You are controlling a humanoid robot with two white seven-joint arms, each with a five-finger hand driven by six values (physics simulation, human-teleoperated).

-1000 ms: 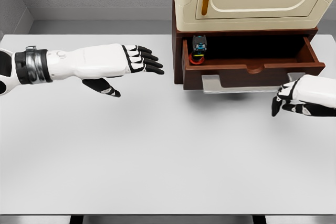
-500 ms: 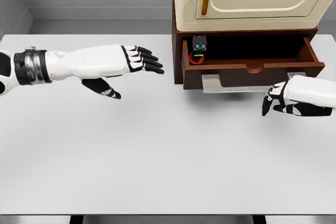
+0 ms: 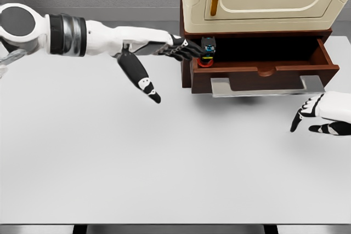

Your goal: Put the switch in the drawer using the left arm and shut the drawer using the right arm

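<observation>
Head view: the switch [image 3: 206, 53] stands in the left end of the open drawer [image 3: 263, 69], touching the extended fingertips of the left hand [image 3: 175, 50], which grips nothing. This hand should withdraw clear before the loosely open, empty right hand [image 3: 321, 114] pushes the drawer front. Half a second earlier, the left hand hovered well left of the cabinet [image 3: 258, 4] and the right sat closer to the drawer.

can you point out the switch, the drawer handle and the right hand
switch [image 3: 207, 51]: head view, on its dark body, at the drawer's left end
drawer handle [image 3: 263, 87]: head view, on the middle of the pale bar below the drawer front
right hand [image 3: 321, 114]: head view, on the white back of the hand
</observation>
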